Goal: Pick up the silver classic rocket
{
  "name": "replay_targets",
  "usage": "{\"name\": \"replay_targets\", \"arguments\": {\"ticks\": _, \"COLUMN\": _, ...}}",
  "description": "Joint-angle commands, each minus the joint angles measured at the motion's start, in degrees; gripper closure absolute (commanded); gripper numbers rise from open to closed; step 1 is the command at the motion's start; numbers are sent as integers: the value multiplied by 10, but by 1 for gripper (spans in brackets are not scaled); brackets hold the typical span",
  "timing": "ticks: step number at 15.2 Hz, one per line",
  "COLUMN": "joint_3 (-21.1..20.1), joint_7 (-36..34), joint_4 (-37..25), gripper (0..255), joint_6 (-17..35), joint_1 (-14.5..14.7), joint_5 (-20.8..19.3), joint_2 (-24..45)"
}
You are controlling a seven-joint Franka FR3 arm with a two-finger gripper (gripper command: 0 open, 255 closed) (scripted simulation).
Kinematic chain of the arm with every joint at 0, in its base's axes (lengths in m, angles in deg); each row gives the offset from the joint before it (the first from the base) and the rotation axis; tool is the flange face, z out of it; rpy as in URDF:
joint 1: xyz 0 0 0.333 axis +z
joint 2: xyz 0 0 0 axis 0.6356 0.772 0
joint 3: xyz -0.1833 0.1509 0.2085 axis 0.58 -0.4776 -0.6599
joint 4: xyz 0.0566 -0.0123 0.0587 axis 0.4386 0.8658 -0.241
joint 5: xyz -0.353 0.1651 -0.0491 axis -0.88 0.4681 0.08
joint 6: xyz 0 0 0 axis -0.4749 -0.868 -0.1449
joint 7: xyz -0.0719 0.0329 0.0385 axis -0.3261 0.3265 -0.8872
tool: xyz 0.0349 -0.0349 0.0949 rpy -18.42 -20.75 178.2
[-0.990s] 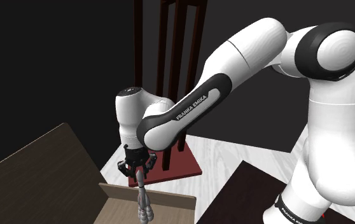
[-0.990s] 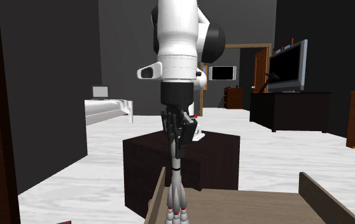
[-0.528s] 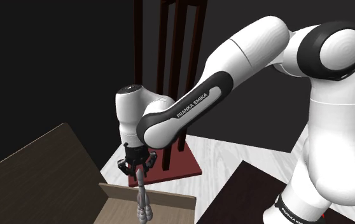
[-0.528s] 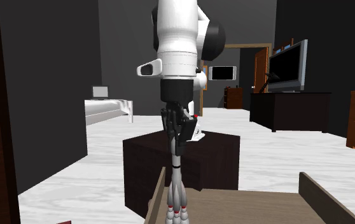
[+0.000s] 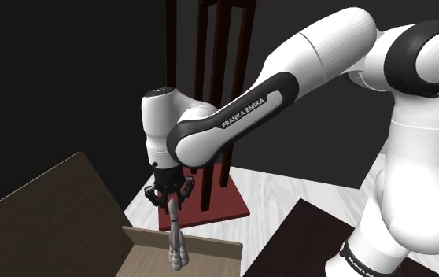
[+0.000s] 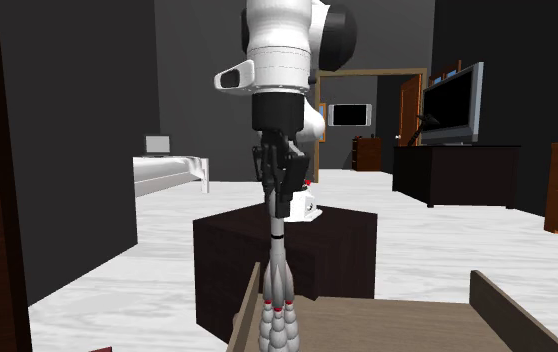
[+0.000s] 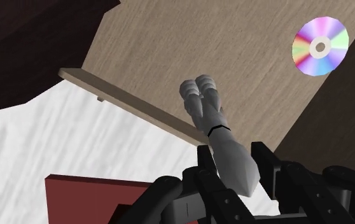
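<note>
One rocket (image 6: 277, 290): silver, upright, nose up in gripper.
Gripper (image 6: 279, 205): jaws narrow, clamped on nose.
Table (image 7: 233, 38): tan; disc (image 7: 320, 46) lying apart from rocket.

White capitals reading "FRANKA EMIKA" run along the dark band of the arm (image 5: 245, 112), slanting toward two o'clock.

A white Franka arm (image 5: 320, 55) with rounded links and dark joints, lettered "FRANKA EMIKA" in white on a black forearm band, ends in an all-black two-finger claw (image 5: 169, 201).
</note>
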Motion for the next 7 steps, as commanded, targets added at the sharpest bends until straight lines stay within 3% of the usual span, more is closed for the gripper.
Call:
{"name": "replay_targets", "arguments": {"ticks": 1, "joint_3": -2, "joint_7": 3, "joint_4": -4, "gripper": 255, "joint_6": -12, "joint_1": -1, "joint_5": 5, "joint_2": -9}}
{"name": "replay_targets", "arguments": {"ticks": 7, "joint_3": -5, "joint_7": 11, "joint_4": -17, "gripper": 255, "joint_6": -40, "joint_1": -4, "joint_5": 15, "joint_2": -26}}
